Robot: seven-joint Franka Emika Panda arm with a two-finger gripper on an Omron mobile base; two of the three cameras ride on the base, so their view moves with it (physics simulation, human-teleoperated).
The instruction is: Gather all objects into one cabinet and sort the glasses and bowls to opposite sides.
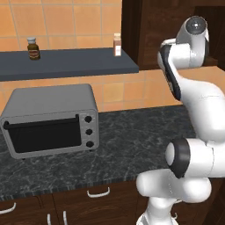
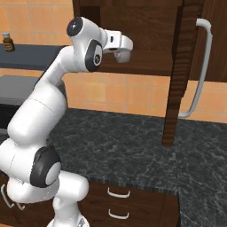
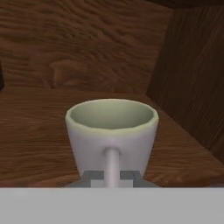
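- In the hand view, the grey cup (image 3: 112, 135) stands upright on the wooden cabinet shelf (image 3: 39, 144), its handle turned toward the camera and running down between the two dark fingertips (image 3: 94, 177).
- The tool (image 3: 112, 178) is clenched on that handle, so it is grasping the grey cup.
- Beyond the cup rises the wood-grain back wall of the cabinet (image 3: 87, 43); a darker side wall (image 3: 192, 78) stands to the cup's right.
- In the right base view, the white arm reaches up from the lower left, and its hand (image 2: 119, 44) sits inside the open cabinet (image 2: 146, 35), above the dark marbled surface (image 2: 133, 150).
- The cabinet door (image 2: 177, 75) stands swung open, edge-on, to the right of the hand, with its long curved silver handle (image 2: 199, 71) on the far side.
- In the left base view, a grey toaster oven (image 1: 50, 121) rests on the surface, left of the arm.
- Above the oven, a dark wall shelf (image 1: 66, 63) carries two spice jars (image 1: 33, 48), well apart from each other.
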